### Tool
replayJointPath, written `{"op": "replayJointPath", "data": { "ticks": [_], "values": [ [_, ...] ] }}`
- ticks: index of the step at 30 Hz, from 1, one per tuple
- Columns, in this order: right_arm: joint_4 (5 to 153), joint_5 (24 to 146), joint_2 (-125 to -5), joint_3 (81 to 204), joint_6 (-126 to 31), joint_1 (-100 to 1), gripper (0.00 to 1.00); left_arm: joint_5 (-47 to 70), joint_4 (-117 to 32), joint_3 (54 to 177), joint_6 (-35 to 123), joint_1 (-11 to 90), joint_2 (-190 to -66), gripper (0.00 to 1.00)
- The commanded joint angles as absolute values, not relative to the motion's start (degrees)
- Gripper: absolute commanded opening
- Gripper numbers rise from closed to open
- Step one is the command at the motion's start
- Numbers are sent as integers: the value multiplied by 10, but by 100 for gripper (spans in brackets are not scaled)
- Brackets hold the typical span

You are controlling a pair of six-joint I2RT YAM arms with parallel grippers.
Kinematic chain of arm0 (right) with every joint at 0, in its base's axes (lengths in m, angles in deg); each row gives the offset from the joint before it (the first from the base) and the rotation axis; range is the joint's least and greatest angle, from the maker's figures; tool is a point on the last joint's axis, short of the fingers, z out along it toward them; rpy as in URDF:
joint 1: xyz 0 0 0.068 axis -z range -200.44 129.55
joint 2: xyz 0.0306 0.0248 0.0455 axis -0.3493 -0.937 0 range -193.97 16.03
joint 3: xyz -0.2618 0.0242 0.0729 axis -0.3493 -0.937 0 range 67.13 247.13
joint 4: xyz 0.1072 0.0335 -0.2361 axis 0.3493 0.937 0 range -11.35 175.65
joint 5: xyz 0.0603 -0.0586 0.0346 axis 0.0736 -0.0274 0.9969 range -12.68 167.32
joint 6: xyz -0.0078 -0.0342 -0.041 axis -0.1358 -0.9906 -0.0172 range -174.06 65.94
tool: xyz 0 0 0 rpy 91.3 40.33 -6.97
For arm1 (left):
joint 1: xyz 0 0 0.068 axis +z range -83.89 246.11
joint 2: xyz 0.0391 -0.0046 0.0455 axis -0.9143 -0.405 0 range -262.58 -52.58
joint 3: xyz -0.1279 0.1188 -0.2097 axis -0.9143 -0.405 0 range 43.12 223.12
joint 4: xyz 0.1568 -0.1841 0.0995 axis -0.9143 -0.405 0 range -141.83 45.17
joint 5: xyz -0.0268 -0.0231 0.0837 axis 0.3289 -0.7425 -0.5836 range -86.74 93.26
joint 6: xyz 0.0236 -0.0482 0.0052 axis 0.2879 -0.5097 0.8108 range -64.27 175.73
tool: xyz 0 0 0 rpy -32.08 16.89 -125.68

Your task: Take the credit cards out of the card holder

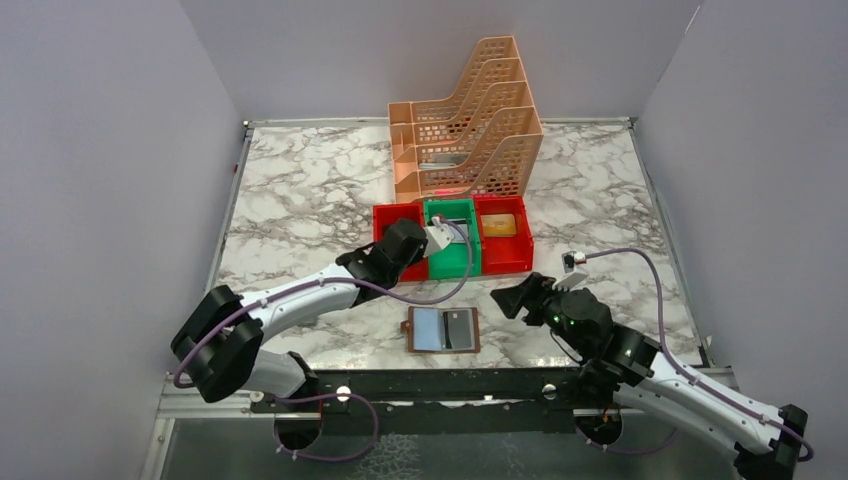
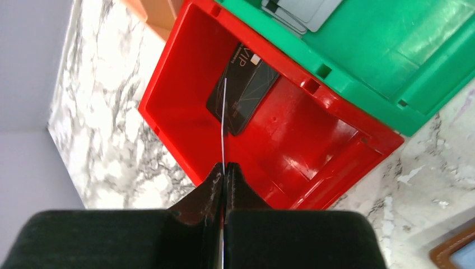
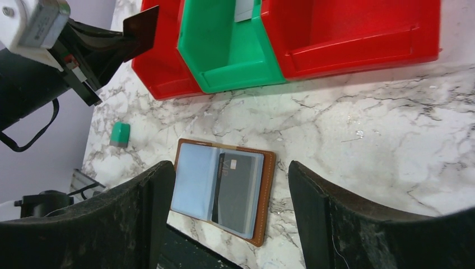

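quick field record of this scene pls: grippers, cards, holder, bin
left gripper: shut on held card, pointing into left red bin
right gripper: open, above card holder
card holder: lying open on table
pocketed card: one dark card in a holder pocket
left red bin: holds a black card
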State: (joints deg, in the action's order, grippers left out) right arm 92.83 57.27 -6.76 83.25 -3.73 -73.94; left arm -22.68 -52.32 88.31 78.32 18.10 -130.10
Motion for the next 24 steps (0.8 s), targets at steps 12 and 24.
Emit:
{"op": "replayJointPath", "data": {
  "ticks": [12,24],
  "values": [
    [991,522,-53,857,-33,-737,81,-74,-478,894,990,260,-1336,0],
    [1010,505,-42,863,-27,-737,82,-76,-452,902,1048,268,-1394,0]
  ]
}}
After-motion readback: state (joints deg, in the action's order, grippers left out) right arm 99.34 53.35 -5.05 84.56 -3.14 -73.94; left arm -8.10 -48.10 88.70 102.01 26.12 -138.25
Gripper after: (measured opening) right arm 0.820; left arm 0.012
